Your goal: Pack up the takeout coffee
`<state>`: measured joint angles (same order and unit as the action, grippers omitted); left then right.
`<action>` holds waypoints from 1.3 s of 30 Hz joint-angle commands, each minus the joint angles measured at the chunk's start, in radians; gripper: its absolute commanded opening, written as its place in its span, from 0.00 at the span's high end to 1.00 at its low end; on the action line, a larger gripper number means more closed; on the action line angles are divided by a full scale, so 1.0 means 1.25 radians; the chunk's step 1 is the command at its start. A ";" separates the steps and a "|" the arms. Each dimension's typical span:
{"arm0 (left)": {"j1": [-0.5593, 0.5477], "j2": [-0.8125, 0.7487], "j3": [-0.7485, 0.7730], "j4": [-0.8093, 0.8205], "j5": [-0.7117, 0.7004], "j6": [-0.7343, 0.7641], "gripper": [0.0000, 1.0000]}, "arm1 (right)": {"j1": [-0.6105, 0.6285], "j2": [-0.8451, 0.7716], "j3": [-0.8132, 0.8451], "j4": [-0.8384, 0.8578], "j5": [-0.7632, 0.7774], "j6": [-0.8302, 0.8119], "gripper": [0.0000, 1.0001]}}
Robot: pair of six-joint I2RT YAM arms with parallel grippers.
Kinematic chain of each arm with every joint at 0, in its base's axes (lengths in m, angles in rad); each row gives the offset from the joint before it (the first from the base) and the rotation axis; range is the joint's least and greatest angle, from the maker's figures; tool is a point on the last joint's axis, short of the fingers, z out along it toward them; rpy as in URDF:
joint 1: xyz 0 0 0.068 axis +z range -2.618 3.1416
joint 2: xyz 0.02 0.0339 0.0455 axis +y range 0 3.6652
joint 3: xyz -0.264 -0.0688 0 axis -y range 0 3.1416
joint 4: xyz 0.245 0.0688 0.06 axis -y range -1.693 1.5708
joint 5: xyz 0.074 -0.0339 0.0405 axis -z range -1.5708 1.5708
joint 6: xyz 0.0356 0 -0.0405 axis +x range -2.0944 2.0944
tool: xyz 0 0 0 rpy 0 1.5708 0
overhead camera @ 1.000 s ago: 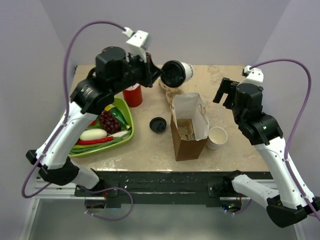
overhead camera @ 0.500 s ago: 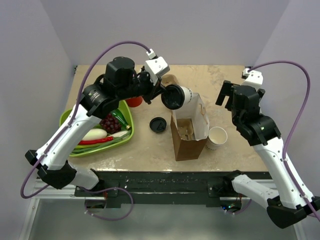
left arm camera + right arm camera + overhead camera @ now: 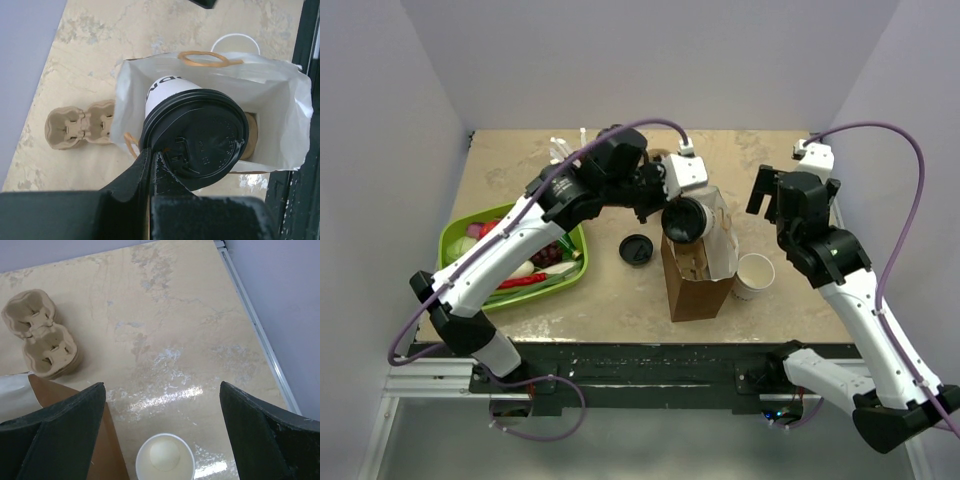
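The takeout coffee [image 3: 686, 217], a white paper cup with a black sip lid [image 3: 200, 140], hangs tilted over the open mouth of the brown paper bag [image 3: 698, 262]. My left gripper [image 3: 151, 159] is shut on the rim of its lid and holds it above the bag's white-lined opening [image 3: 280, 100]. My right gripper [image 3: 162, 405] is open and empty, raised above the table to the right of the bag, over the lidless white cup [image 3: 165, 458].
A loose black lid [image 3: 636, 248] lies left of the bag. A cardboard cup carrier [image 3: 82, 128] lies behind the bag. A green tray [image 3: 460, 235] of vegetables and grapes stands at the left. The lidless cup [image 3: 754, 275] stands right of the bag.
My left arm has swung right and down, carrying the coffee from above the back of the table to over the bag's mouth. The right arm has barely moved.
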<state>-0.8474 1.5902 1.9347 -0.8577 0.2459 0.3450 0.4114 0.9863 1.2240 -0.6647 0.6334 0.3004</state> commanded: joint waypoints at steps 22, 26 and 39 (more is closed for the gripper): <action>-0.091 0.221 0.168 -0.213 0.059 0.480 1.00 | 0.000 -0.060 -0.024 -0.071 0.088 0.060 0.02; -0.099 0.238 0.164 -0.222 0.089 0.506 1.00 | -0.001 -0.059 -0.037 -0.070 0.087 0.059 0.02; -0.138 0.306 0.194 -0.300 0.152 0.573 1.00 | 0.000 -0.031 -0.056 -0.050 0.075 0.026 0.02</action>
<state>-0.9970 1.9625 2.1265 -1.1633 0.3676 0.9951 0.4110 0.9428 1.1580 -0.7513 0.7151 0.3439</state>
